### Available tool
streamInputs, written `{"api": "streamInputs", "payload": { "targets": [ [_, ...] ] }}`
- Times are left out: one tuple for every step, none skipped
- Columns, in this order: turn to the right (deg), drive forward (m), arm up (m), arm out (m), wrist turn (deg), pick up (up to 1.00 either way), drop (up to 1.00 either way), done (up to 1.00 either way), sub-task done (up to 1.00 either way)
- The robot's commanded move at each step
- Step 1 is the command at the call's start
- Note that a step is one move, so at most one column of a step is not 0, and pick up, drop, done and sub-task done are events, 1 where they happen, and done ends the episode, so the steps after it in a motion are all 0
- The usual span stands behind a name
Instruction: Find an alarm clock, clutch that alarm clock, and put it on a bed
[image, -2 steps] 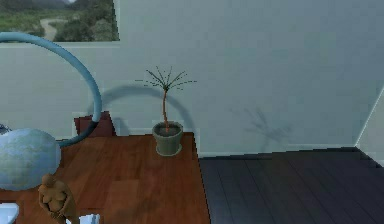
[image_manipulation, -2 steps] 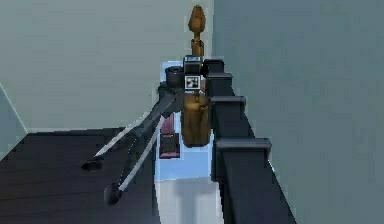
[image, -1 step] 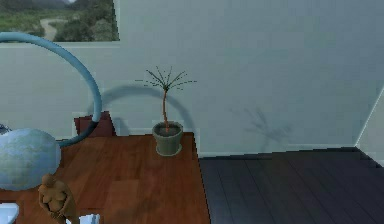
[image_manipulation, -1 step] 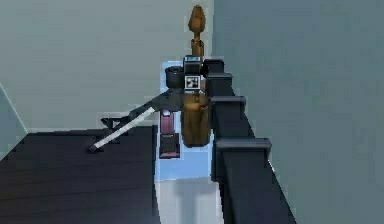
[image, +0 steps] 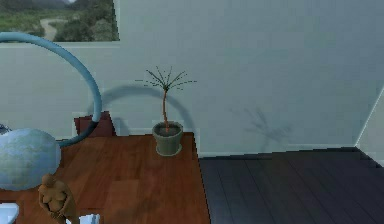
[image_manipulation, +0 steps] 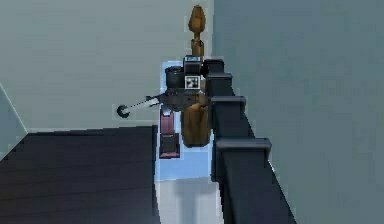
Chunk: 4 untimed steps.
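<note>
Arm side view: the gripper (image_manipulation: 130, 107) reaches out above a pale blue surface (image_manipulation: 186, 192); I cannot tell whether it holds anything. The dark-red box (image_manipulation: 168, 138) beneath may be the alarm clock, so I'd descend slowly, clear of the brown figure (image_manipulation: 196, 122)

- Small dark-red block (image_manipulation: 168, 135), pale-edged, upright, sits toward the far end of a pale blue surface (image_manipulation: 188, 195); too small to tell whether it is the alarm clock.
- Pale blue surface: flat, narrow, running near to far; cannot tell if it is a bed.
</note>
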Motion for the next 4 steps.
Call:
{"api": "streamInputs", "payload": {
  "targets": [
    [0.0,0.0,0.0,0.0,18.0,0.0,0.0,0.0,0.0],
    [0.0,0.0,-0.12,0.0,0.0,0.0,0.0,0.0,0.0],
    [0.0,0.0,0.0,0.0,0.0,1.0,0.0,0.0,0.0],
    [0.0,0.0,0.1,0.0,0.0,0.0,0.0,0.0,0.0]
  ]
}}
